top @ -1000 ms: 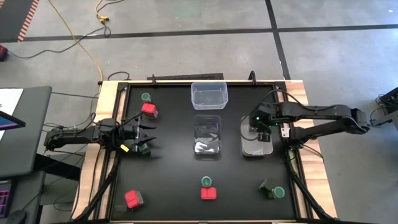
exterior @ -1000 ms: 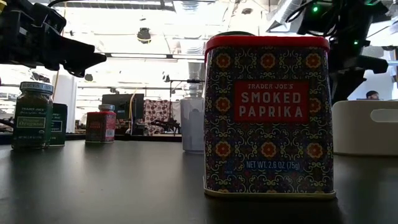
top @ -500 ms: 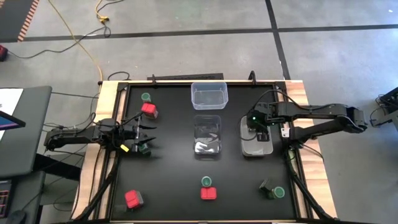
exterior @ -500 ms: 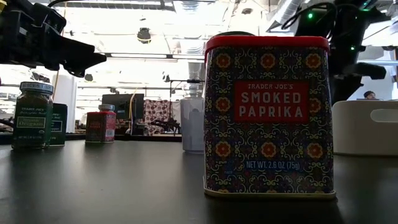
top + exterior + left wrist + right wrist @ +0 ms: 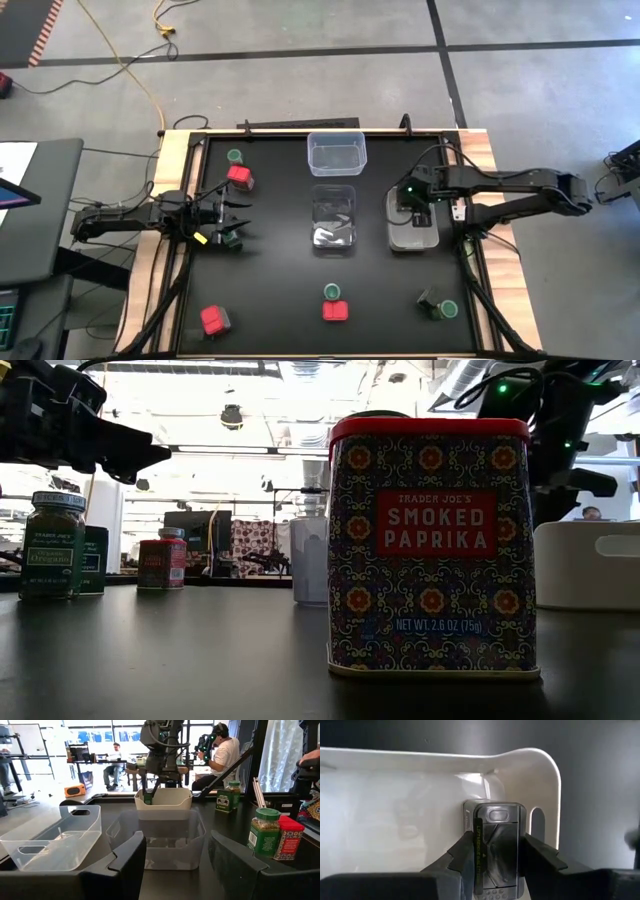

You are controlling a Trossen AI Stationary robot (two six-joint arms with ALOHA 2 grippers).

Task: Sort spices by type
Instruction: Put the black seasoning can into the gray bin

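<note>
The table [image 5: 270,290] has a black top with pale wooden edges. The paprika tin [image 5: 430,545] wears a red lid over a dark blue body patterned with red and cream flowers, with white lettering on a red label. The oregano jar [image 5: 52,546] is clear glass with a green lid and a dark green label. The right tub [image 5: 420,805] is milky white; the container [image 5: 495,847] in the right gripper [image 5: 495,857] is glossy dark grey with a yellow-green strip. The middle tub [image 5: 334,219] and far tub [image 5: 337,153] are clear
</note>
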